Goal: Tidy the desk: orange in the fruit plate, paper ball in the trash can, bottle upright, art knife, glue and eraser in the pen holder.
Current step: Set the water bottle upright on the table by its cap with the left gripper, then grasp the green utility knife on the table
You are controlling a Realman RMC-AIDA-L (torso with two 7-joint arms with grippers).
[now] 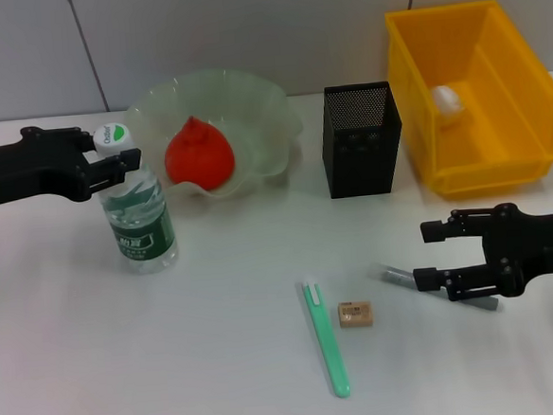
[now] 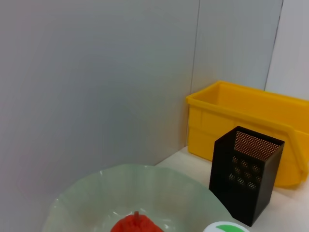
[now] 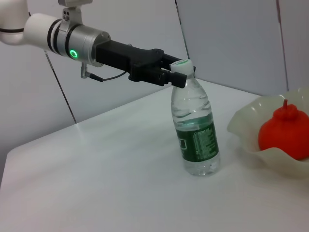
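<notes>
The clear bottle with a green label stands upright on the table; it also shows in the right wrist view. My left gripper is closed around its white cap, as the right wrist view also shows. The orange lies in the pale green fruit plate. A white paper ball lies in the yellow bin. The green art knife, tan eraser and grey glue stick lie on the table. My right gripper is open, well above the glue stick's middle.
The black mesh pen holder stands between the plate and the bin, behind the loose items. In the left wrist view the holder, the bin and the plate stand before a grey wall.
</notes>
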